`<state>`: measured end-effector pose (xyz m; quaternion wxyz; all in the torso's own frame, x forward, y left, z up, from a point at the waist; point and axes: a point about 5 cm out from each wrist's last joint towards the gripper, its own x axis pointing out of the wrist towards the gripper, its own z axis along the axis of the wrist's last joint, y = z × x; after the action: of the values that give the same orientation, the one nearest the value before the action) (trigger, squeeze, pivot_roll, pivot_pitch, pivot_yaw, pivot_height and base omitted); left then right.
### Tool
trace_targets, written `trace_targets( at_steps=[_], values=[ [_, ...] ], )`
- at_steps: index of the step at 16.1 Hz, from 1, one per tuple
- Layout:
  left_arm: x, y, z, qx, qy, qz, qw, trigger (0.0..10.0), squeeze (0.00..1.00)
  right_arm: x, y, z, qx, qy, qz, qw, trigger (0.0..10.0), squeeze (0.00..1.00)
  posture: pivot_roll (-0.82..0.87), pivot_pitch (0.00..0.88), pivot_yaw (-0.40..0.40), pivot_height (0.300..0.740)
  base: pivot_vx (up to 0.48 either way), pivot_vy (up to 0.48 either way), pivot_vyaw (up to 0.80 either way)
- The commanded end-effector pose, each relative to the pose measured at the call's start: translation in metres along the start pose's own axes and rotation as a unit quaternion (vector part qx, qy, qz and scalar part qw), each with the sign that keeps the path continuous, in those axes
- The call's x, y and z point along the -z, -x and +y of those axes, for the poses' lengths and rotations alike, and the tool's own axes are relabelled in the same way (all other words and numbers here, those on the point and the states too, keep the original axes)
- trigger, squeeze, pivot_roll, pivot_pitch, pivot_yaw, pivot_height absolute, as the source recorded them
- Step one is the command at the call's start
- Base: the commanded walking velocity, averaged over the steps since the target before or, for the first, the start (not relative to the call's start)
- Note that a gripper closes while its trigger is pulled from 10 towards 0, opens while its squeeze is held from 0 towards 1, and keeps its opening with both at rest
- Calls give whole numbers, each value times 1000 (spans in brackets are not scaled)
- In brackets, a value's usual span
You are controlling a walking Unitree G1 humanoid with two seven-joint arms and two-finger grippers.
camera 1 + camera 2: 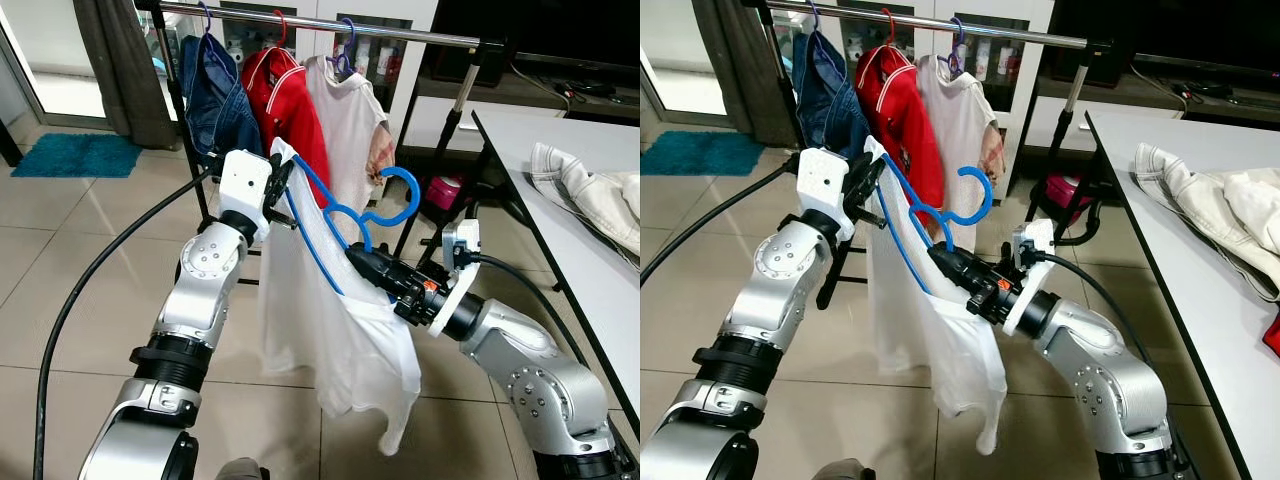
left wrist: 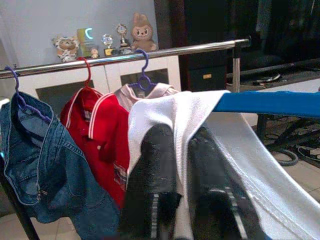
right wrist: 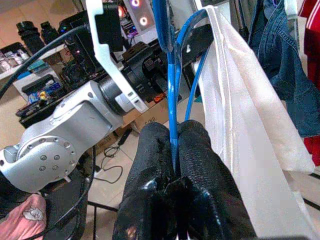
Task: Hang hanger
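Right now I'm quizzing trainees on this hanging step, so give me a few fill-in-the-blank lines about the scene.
1. The right claw is shut on a ____ hanger.
2. The left claw grips the hanger's end through the ____ shirt.
3. On the rail, the red shirt hangs next to a denim ____.

Missing: blue; white; jacket

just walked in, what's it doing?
Both grippers hold a blue hanger with a white shirt on it, in front of the rail. The right gripper pinches the hanger below the hook; the left gripper grips one shirt-covered end. The hook isn't on the rail yet, where three garments already hang.
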<state>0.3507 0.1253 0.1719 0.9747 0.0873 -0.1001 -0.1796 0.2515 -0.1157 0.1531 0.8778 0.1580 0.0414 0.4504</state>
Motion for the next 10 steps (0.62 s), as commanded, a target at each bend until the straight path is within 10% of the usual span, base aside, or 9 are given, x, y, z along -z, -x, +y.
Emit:
trace_targets(
  at_steps=[1,10],
  values=[
    [-4,-3,1,1,0,-8,1000,0,0,-8,-1,6,-19,17,-13,1000,0,0,51,0,-67,740,0,0,0],
    [-12,16,-3,78,70,-36,994,0,0,0,8,-28,93,56,42,993,0,0,58,0,-61,740,0,0,0]
  ],
)
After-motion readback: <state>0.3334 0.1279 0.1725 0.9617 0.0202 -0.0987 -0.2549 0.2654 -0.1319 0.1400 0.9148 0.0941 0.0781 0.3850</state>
